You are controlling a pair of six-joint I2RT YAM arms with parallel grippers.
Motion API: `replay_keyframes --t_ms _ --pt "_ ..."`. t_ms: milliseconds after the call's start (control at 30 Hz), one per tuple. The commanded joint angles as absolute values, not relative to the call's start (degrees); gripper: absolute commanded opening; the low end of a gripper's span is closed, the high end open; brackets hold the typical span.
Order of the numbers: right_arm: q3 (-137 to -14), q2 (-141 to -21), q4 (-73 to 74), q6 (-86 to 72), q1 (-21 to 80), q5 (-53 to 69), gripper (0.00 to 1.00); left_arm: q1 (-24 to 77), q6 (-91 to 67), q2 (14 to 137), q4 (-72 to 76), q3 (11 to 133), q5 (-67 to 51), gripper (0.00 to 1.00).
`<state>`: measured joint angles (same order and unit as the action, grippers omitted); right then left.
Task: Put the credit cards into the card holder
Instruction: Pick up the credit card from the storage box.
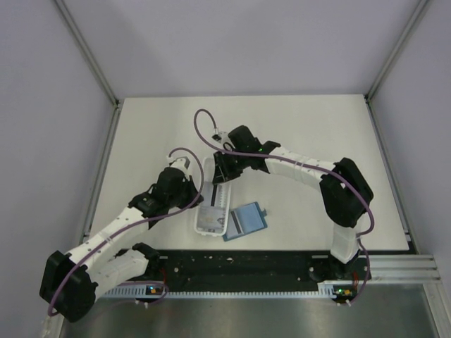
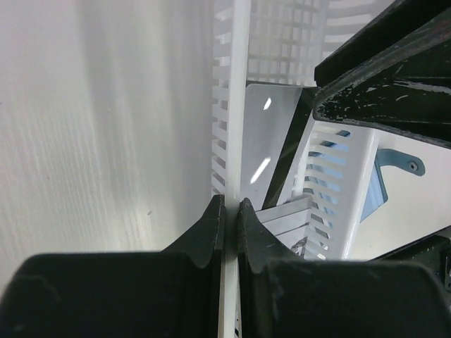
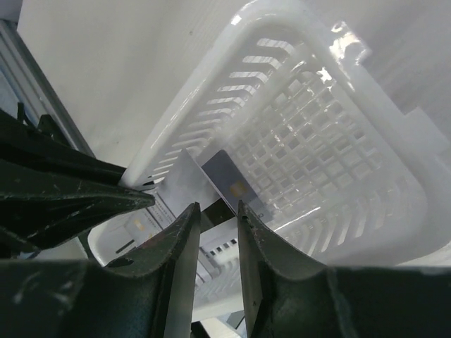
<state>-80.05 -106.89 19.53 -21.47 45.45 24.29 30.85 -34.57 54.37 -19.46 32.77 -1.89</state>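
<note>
Jaws of the right gripper (image 3: 213, 220) stand a narrow gap apart, astride the far edge of one credit card (image 3: 211, 176) tilted up inside the white slotted tray (image 3: 366, 141); whether they bite on it yet cannot be told. Just alongside, the left gripper (image 2: 230, 211) is clamped on the tray's left wall, pinning it to the table (image 1: 317, 134). More credit cards (image 1: 211, 222) lie stacked at the tray's near end. The card holder (image 1: 246, 220), teal and lying flat, sits just beside the tray on its right.

The step in hand looks like the pick of a single card. Done well, it means closing squarely on that card's edge alone and leaving the stack below undisturbed. The card should then rise straight up, clear of the slotted walls, before it swings right toward the holder. The left grip should hold firm so the light tray does not ride up with the card.
</note>
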Motion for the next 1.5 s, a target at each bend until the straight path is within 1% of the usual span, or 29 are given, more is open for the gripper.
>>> replay_keyframes --t_ms 0,133,667,767,900,967,1033,1067,1133,1333,1467 --pt "-78.2 -104.5 22.1 -19.8 47.0 36.5 0.27 30.3 -35.7 53.7 -7.8 34.6 1.1 0.0" --pt "-77.8 -104.9 22.3 -18.3 46.9 40.4 0.28 30.3 -35.7 54.1 -7.6 34.8 0.9 0.0" --pt "-75.4 -108.0 22.9 -12.8 48.2 47.2 0.28 30.3 -35.4 54.4 -7.6 35.2 1.1 0.0" --pt "-75.4 -108.6 22.9 -12.4 48.5 46.1 0.28 30.3 -35.5 54.6 -7.6 35.2 1.0 0.0" --pt "-75.3 -108.3 21.7 -13.6 48.7 41.7 0.29 30.3 -35.4 54.5 -7.6 35.0 0.7 0.0" --pt "-75.1 -107.9 20.5 -15.0 48.7 38.2 0.32 30.3 -35.4 54.4 -7.6 34.8 0.7 0.0" --pt "-74.4 -107.4 18.7 -16.6 48.7 36.7 0.32 30.3 -35.6 54.1 -7.6 34.5 0.6 0.0" --pt "-74.1 -107.3 17.9 -17.0 48.7 37.0 0.32 30.3 -35.6 54.2 -7.6 34.5 0.6 0.0" --pt "-73.5 -107.2 16.4 -17.7 48.7 38.0 0.25 30.3 -35.6 54.0 -7.6 34.4 0.6 0.0" --pt "-72.4 -107.2 16.3 -17.2 48.7 40.3 0.13 30.4 -35.6 53.9 -7.9 34.2 1.0 0.0" --pt "-71.5 -106.1 16.3 -17.3 48.8 37.8 0.09 30.3 -36.6 54.6 -8.3 34.3 2.2 0.0"
